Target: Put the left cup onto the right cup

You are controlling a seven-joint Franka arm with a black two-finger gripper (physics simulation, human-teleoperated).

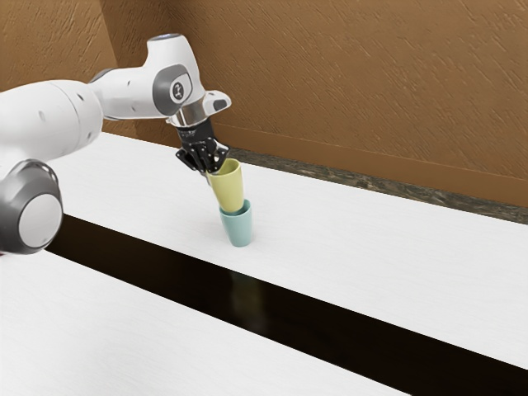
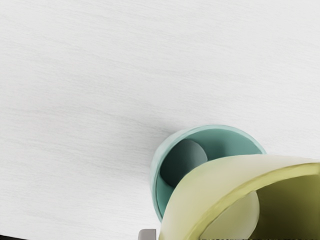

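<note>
Near tabletop: a white, wood-grained table (image 1: 396, 247) runs across the exterior view. A glossy black band (image 1: 289, 318) crosses it on a slant, between the near slab and the far slab.

Arm: the white Franka arm (image 1: 49, 115) enters from the exterior view's left. Its grey-capped joint is nearest the camera, and the wrist reaches down toward the cups.

Teal cup: the teal cup (image 1: 238, 229) stands upright on the far slab, just beyond the black band, with its mouth open upward. From the wrist camera the teal cup (image 2: 172, 150) shows its rim and dark inside, on the bare white table (image 2: 100, 75).

Yellow cup: the yellow cup (image 1: 228, 188) has its base down inside the teal cup's mouth. It is not seated square — it leans with its rim tipped toward the exterior view's left, toward the hand. In the wrist view the yellow cup (image 2: 210, 200) lies large and close under the hand and overlaps part of the teal rim.

Gripper: the black gripper (image 1: 206, 167) is at the yellow cup's upper rim on the arm's side. Its fingers stand narrow, pinching the cup's wall at the rim.

Background: a brown textured wall (image 1: 371, 74) stands behind the table, with a dark mottled strip (image 1: 396, 188) along its foot.
</note>
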